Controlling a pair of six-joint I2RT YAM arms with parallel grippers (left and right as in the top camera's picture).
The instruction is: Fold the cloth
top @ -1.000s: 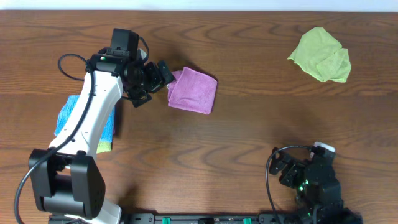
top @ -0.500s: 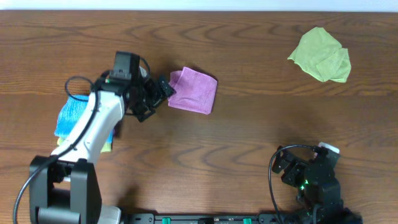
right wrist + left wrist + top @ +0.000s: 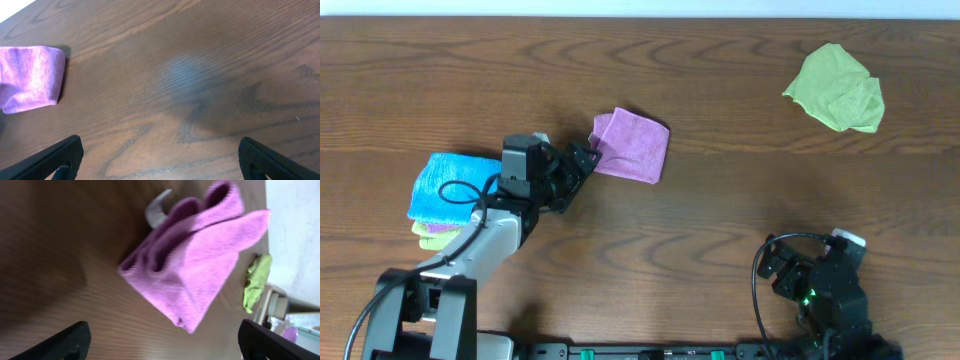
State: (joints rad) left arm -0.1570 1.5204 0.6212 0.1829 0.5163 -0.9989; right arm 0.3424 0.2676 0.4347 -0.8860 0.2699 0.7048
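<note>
The folded purple cloth [image 3: 632,146] lies toward the far edge of the table [image 3: 720,200]. The left hand [image 3: 582,160] is spread just beside it, and the right hand [image 3: 778,272] is spread by the near edge.

Seen from overhead, with clock directions taken from the middle of the table [image 3: 720,205]: the cloth [image 3: 632,146] lies flat just off centre toward 12 o'clock. The left gripper [image 3: 584,158] sits just beside the cloth's 9 o'clock edge, its arm running back toward 7 o'clock; whether it touches the cloth cannot be told. A stack of folded cloths [image 3: 445,185] lies at 9 o'clock, beyond that arm and well apart from the cloth. A crumpled cloth [image 3: 835,88] lies far out at 2 o'clock. The right gripper [image 3: 776,270] rests at 4 o'clock near the front edge, well apart from every cloth.
</note>
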